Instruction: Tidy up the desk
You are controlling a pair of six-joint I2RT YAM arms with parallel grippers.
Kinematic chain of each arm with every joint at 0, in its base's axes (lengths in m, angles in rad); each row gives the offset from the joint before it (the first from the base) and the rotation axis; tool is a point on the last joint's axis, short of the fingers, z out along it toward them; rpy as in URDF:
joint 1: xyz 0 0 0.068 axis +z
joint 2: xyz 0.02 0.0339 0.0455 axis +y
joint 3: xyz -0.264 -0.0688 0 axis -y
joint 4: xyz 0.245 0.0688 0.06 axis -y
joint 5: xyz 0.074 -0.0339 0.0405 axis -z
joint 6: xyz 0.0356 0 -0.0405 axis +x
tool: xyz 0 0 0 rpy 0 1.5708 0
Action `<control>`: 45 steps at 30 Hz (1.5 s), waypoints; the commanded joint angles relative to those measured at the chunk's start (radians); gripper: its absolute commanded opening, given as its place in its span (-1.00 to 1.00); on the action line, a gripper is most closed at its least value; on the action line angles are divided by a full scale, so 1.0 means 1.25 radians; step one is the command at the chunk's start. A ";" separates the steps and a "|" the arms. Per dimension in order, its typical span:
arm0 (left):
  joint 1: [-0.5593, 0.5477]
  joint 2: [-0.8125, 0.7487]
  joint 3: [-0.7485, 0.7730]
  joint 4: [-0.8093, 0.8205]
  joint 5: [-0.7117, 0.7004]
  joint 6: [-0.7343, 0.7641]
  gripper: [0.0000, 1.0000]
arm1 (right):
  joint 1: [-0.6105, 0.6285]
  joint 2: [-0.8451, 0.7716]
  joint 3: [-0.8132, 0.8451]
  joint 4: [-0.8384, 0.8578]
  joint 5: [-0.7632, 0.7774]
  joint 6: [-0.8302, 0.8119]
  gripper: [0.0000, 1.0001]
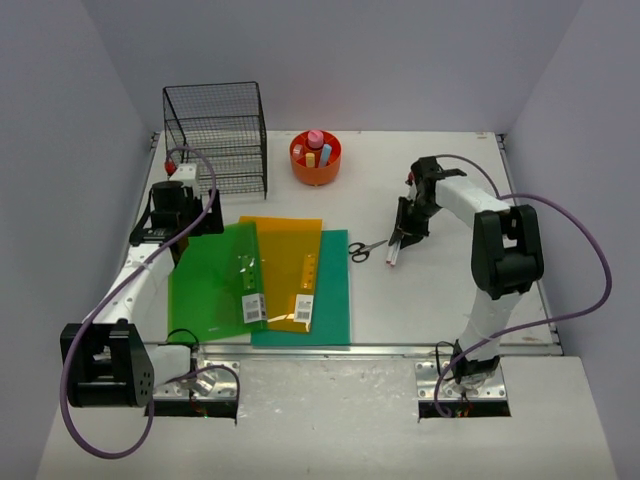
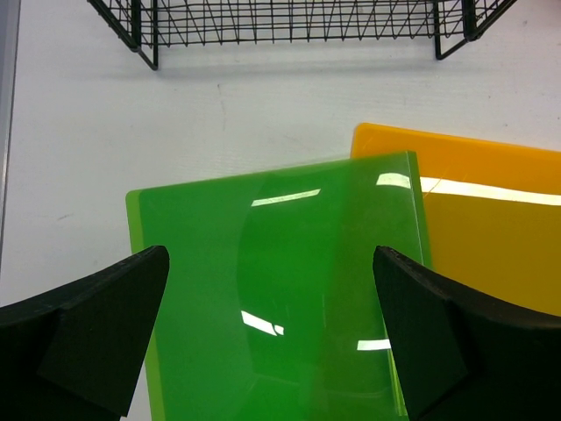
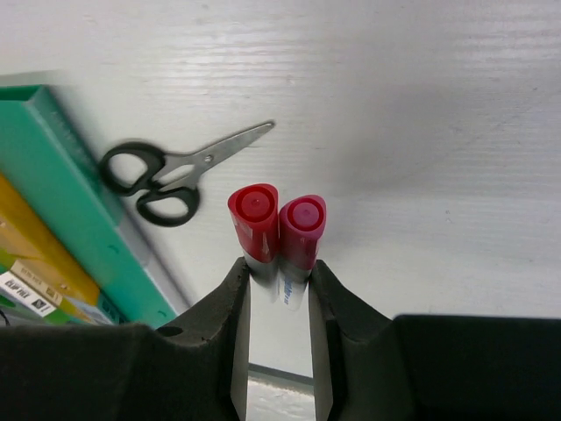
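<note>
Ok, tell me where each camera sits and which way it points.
Top external: above and behind the arms, looking down on the desk; both arms show, bases at the bottom.
Left wrist: on the left arm, looking down at the green folder and the wire basket; the open left end effector frames the bottom.
Right wrist: on the right arm, looking down at the scissors; the right end effector grips two red-capped markers.
Shared: top external and right wrist both show the scissors.
</note>
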 commanded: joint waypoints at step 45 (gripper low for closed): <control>0.003 0.078 0.099 0.048 0.046 -0.051 1.00 | 0.120 0.273 0.512 0.787 0.064 -0.090 -1.00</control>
